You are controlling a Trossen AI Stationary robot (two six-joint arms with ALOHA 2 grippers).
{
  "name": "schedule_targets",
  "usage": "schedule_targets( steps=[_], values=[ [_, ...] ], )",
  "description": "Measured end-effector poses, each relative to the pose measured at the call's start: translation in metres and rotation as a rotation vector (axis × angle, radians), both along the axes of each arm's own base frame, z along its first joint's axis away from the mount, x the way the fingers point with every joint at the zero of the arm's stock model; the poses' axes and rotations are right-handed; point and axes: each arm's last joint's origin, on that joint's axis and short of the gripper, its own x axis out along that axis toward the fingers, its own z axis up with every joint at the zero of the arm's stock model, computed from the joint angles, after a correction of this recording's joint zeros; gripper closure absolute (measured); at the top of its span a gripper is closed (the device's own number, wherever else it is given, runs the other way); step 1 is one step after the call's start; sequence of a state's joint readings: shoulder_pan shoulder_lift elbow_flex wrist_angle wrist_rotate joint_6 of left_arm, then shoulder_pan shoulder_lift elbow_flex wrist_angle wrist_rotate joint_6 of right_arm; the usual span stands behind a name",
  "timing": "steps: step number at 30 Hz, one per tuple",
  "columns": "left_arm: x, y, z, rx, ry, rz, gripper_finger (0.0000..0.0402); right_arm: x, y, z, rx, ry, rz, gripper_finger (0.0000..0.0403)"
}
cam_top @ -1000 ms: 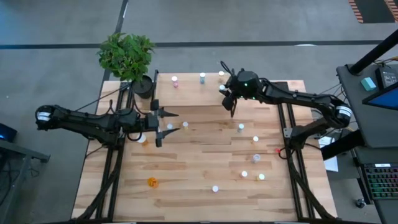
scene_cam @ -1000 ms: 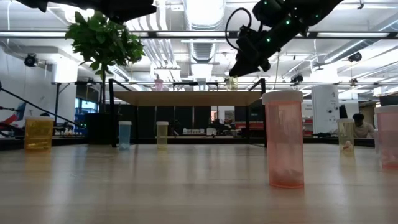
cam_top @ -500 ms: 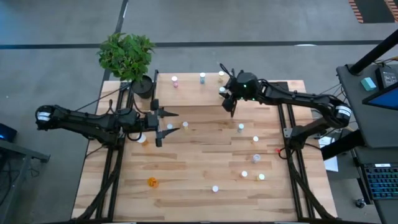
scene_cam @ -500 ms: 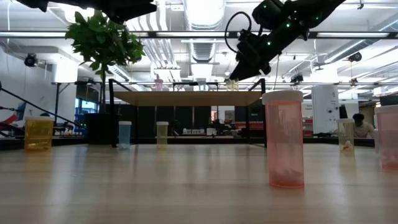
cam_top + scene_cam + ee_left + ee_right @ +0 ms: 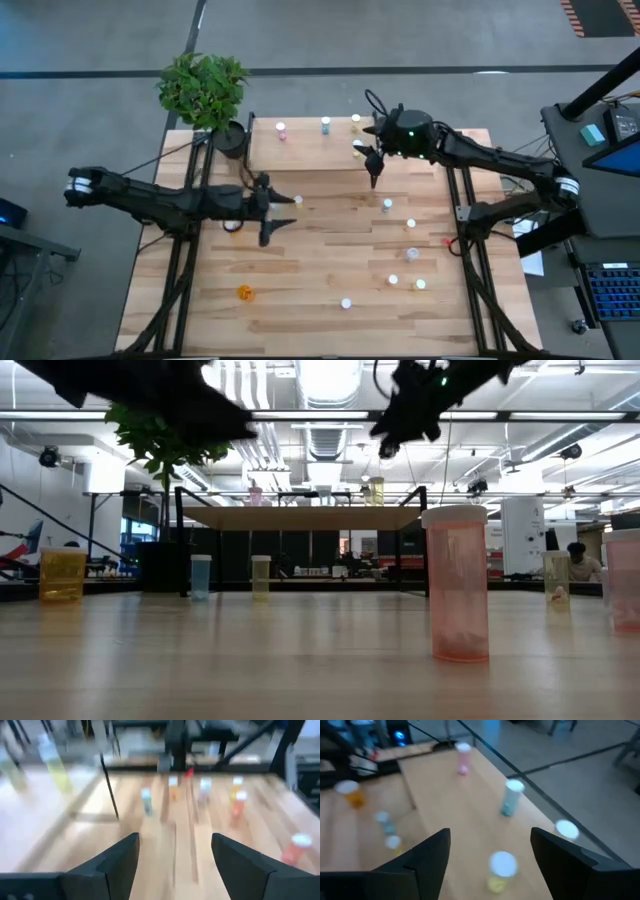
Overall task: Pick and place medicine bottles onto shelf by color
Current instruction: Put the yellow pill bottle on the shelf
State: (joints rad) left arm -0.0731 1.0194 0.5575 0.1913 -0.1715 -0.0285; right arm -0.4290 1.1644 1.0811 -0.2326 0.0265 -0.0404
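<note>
The shelf (image 5: 300,152) stands at the table's far edge. On its top stand a pink bottle (image 5: 281,129), a blue one (image 5: 326,125) and two yellowish ones (image 5: 356,122) (image 5: 357,148). My right gripper (image 5: 371,165) hovers open above the shelf, over the nearer yellowish bottle (image 5: 501,870), which stands free on its base. My left gripper (image 5: 281,215) is open over the table's left middle, holding nothing. Several loose medicine bottles (image 5: 410,223) stand on the table's right half, and an orange one (image 5: 244,292) stands near the front left.
A potted plant (image 5: 205,92) stands at the shelf's left end. In the low view a pink bottle (image 5: 457,582) stands close to the camera, and others (image 5: 201,576) stand farther back by the shelf's legs. Bare wood lies in the table's middle.
My right gripper has opened and let go of the yellowish bottle, which now stands on the shelf. The gripper has then risen clear of it. My left gripper has moved toward the table's right edge and a little toward the near edge, still open.
</note>
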Motion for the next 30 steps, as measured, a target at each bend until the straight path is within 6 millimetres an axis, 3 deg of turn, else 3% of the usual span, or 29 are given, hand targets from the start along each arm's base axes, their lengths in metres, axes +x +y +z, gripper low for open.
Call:
schedule_targets(
  steps=[6, 14, 21, 30],
  values=[
    [0.023, 0.0, -0.035, -0.033, 0.173, 0.069, 0.0169, -0.009, 0.038, 0.021, -0.002, -0.076, 0.106, 0.0138],
    [0.042, 0.008, -0.074, 0.095, 0.331, 0.316, 0.0169, -0.008, 0.08, 0.024, 0.005, -0.093, 0.266, 0.0147],
    [0.052, 0.019, -0.089, 0.118, 0.374, 0.391, 0.0169, -0.005, 0.095, 0.023, -0.034, -0.076, 0.307, 0.0149],
    [0.06, 0.033, -0.109, 0.104, 0.414, 0.461, 0.0169, -0.006, 0.095, 0.021, -0.044, -0.053, 0.3, 0.015]
  ],
)
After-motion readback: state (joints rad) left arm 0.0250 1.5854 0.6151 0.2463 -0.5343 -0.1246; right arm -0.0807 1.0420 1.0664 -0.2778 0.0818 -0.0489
